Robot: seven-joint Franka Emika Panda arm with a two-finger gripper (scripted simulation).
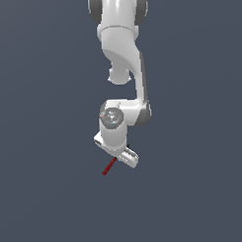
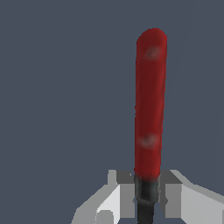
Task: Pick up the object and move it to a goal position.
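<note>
The object (image 1: 109, 166) shows as a slim red handle sticking out from under the arm's hand in the exterior view, slanting down toward that view's left. In the wrist view the red handle (image 2: 150, 105) is large and close, and its dark shaft runs down between the two grey fingers (image 2: 173, 192). My gripper (image 2: 146, 197) is shut on the object at the shaft just below the handle. The black knobby head is hidden. In the exterior view the gripper (image 1: 117, 158) sits below the white wrist, its fingertips hidden by the hand.
The white arm (image 1: 123, 49) comes down from the top centre of the exterior view. A plain dark blue-grey surface (image 1: 46, 195) fills everything around it.
</note>
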